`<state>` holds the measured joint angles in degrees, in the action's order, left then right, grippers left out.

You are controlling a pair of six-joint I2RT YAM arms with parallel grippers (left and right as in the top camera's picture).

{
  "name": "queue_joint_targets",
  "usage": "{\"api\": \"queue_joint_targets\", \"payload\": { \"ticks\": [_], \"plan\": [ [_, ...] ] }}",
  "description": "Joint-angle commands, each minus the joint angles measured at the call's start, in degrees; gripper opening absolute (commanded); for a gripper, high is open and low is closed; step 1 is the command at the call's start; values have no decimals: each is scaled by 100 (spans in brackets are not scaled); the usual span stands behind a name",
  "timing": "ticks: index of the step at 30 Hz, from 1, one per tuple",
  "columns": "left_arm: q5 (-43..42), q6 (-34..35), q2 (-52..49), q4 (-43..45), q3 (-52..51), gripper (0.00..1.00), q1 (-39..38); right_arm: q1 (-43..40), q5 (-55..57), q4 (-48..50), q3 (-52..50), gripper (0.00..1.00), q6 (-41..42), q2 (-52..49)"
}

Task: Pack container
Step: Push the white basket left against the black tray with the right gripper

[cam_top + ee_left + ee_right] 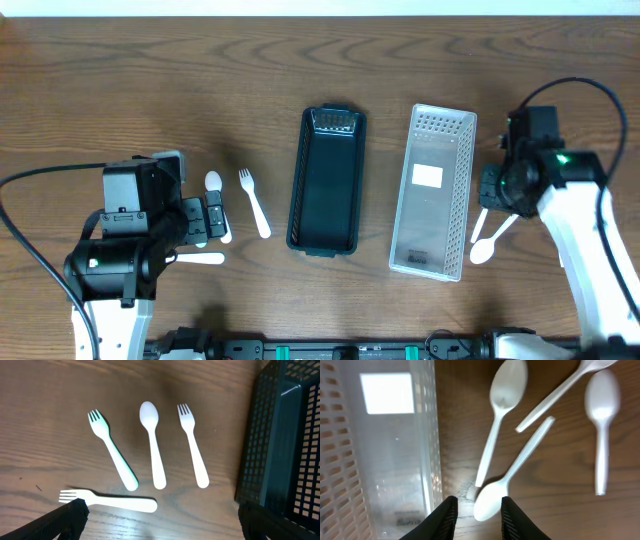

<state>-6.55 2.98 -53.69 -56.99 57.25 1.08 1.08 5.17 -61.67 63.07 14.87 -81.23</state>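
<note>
Overhead: the black basket [327, 180] and the clear basket [432, 190] lie side by side mid-counter [140, 80], and both look bare. The cutlery lies outside them, so packing seems barely begun. The left claw [212, 218] hovers over cutlery left of the black basket, and the right claw [490, 192] hovers over spoons [485, 245] right of the clear basket.

Left wrist: the left claw [162, 509] is released wide above 3 forks and 1 spoon [152, 442]. The nearest fork [107, 501] lies crosswise. Flat plastic on wood could skid or flick away when pinched.

Right wrist: the right claw [479, 505] is partly released, high above a spoon bowl [489, 502] and not clamping it. A second handle [487, 455] ends just beside that bowl, so closing might drag both spoons, slip off the rounded bowl, or knock the clear basket's wall.
</note>
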Motion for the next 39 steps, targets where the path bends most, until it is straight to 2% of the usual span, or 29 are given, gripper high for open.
{"api": "queue_joint_targets", "payload": {
  "ticks": [1,11,23,28,33,39],
  "plan": [
    [-46,31,-22,33,101,98,24,-28,-389,79,79,32,138,-535],
    [-46,31,-22,52,101,98,24,-26,-1196,601,79,36,-297,-1547],
    [-46,33,-22,50,101,98,24,-26,-1318,1432,79,37,-278,-1596],
    [-46,33,-22,50,101,98,24,-26,-1871,1626,79,40,-776,-1596],
    [-46,33,-22,48,101,98,24,-26,-2400,1851,79,42,-1034,-1596],
    [-46,33,-22,48,101,98,24,-26,-2627,2050,79,48,-1189,-1596]
  ]
}}
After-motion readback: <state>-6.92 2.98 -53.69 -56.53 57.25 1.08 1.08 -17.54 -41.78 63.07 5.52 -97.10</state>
